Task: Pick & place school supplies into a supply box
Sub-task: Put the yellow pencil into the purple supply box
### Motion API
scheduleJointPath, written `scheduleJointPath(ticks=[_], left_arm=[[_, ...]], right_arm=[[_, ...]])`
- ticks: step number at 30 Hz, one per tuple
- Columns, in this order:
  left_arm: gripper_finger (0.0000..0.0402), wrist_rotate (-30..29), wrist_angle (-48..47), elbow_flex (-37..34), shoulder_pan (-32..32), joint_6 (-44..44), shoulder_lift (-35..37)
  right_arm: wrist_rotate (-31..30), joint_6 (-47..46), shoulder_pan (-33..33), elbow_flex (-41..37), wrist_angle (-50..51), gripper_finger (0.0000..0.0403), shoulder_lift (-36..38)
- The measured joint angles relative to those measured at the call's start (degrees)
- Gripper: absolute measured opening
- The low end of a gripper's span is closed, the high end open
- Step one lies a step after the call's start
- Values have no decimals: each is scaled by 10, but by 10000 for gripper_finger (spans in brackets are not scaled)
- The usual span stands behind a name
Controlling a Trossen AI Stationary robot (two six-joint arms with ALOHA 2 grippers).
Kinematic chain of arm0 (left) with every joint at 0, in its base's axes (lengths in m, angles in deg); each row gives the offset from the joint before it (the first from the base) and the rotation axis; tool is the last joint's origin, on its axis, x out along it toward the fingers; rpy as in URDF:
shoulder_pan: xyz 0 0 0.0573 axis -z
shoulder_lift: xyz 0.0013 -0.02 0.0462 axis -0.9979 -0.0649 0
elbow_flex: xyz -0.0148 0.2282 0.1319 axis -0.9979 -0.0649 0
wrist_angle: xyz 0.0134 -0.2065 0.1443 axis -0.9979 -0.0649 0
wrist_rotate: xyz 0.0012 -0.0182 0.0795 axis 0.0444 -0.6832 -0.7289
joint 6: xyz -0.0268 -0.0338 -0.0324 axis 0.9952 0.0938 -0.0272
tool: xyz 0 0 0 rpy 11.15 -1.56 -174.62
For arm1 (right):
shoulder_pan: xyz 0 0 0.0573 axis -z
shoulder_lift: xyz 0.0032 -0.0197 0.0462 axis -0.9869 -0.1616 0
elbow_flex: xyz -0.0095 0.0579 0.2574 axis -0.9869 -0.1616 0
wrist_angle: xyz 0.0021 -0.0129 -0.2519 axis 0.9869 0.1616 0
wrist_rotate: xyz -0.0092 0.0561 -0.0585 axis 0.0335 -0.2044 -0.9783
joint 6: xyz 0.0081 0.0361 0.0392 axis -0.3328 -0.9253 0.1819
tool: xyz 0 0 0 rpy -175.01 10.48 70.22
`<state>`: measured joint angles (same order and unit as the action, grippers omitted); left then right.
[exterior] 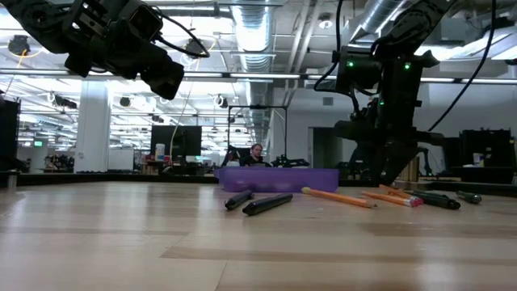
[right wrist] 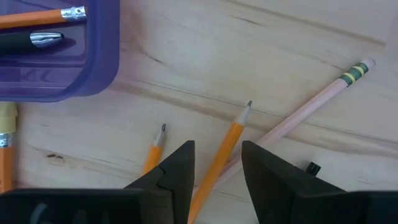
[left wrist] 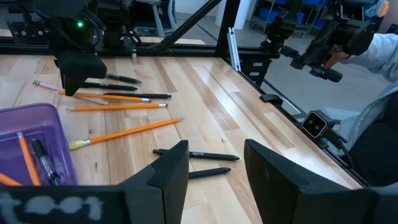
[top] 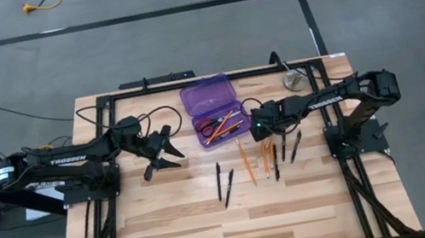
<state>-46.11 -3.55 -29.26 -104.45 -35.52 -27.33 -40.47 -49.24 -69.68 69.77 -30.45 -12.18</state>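
The supply box, a translucent purple case, lies open at the table's far middle, with red-handled scissors, pencils and a pen in its tray. On the table, on the near side of the box, lie orange pencils and black pens. My right gripper points down over the pencils beside the box. It is open, with one orange pencil showing between its fingers and below them. My left gripper hangs open in the air to the left of the box, with nothing between its fingers.
A small round metal disc lies at the far right corner. A black frame runs along the table's edges. More pens lie right of the pencils. A person's sleeve shows beyond the table's edge.
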Motion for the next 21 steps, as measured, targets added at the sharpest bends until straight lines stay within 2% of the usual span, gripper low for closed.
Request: scheduleJointPath(ticks=[21], left_arm=[[144,0,0,0,0,0,0]], right_arm=[[-15,0,0,0,0,127,0]])
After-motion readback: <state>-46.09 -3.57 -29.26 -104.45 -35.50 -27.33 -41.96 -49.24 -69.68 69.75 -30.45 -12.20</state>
